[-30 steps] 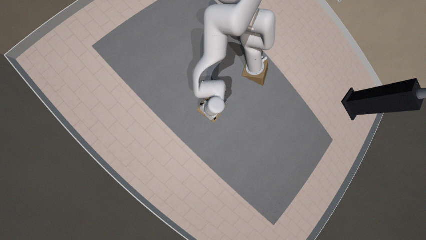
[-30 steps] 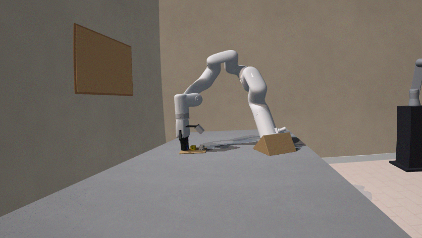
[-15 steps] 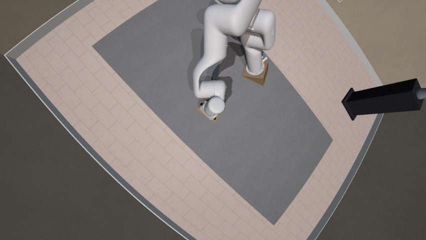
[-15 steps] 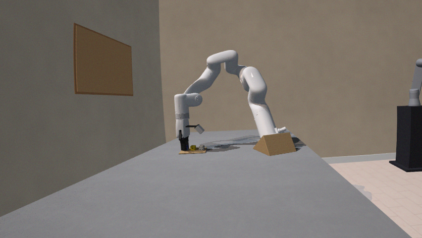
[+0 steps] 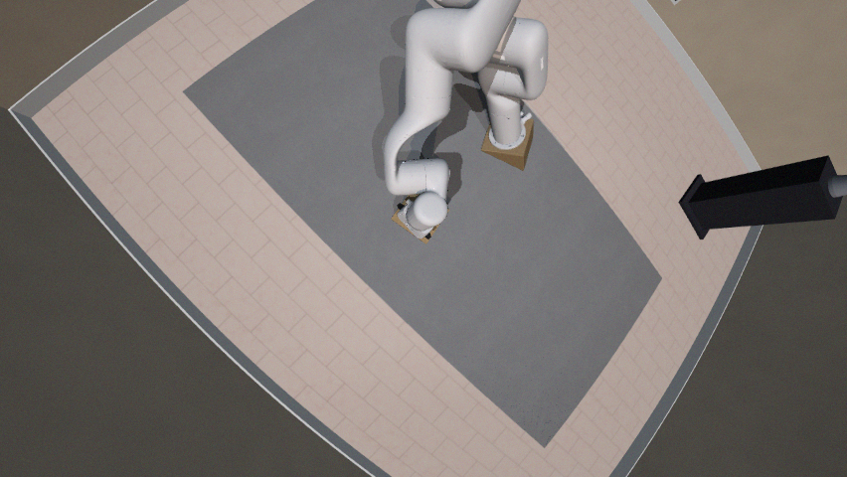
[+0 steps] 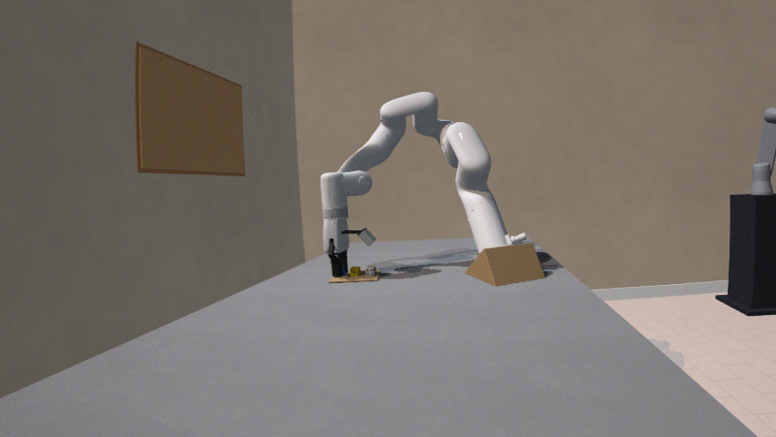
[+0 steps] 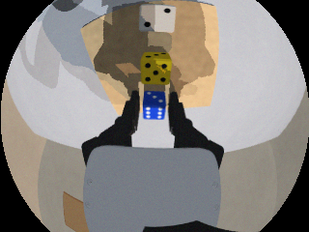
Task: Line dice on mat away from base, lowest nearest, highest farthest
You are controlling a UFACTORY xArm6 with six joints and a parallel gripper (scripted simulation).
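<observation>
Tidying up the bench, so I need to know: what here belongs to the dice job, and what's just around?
For the job:
- blue die
- yellow die
- white die
- mat

Just around:
- wall board
- black pedestal
</observation>
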